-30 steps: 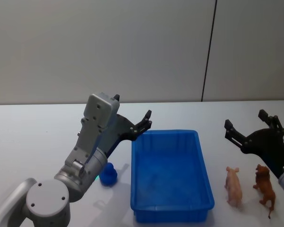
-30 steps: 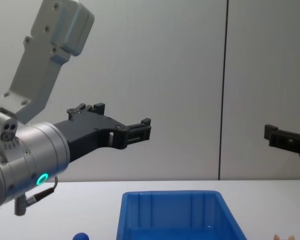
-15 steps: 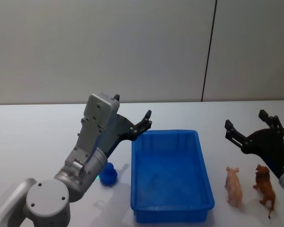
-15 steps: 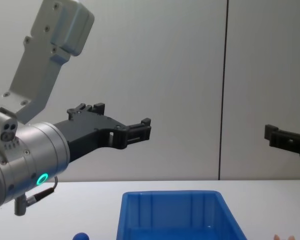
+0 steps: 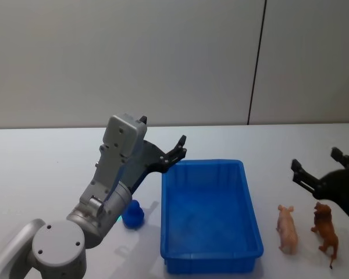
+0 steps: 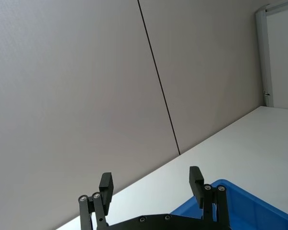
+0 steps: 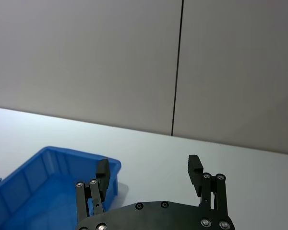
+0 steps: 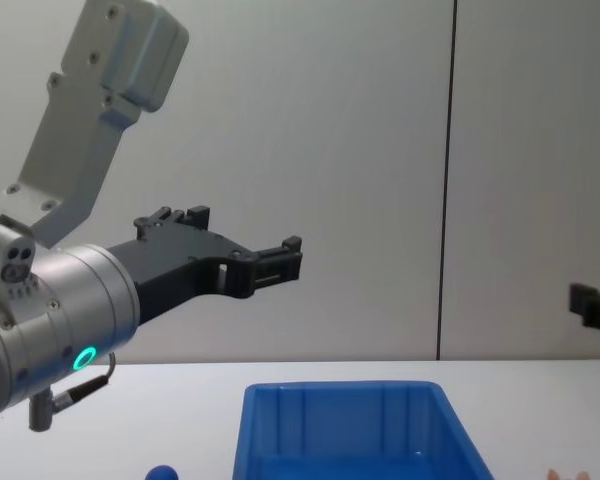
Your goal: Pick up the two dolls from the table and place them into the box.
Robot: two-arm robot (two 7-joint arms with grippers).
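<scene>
Hanging in the air over the right side of the table [image 5: 46, 168], the right gripper [image 5: 315, 160] has its fingers spread wide, nothing between them. Both dolls stand on the table a bit nearer the robot than it: the pink pig doll [image 5: 288, 228] just right of the box [image 5: 253, 210], and the tan-brown doll [image 5: 326, 229] right beside the pig. Neither touches the box. The left gripper [image 5: 179, 148] is up by the box's far left corner, fingers apart too and empty. A small blue object [image 5: 132, 215] sits just left of the box.
</scene>
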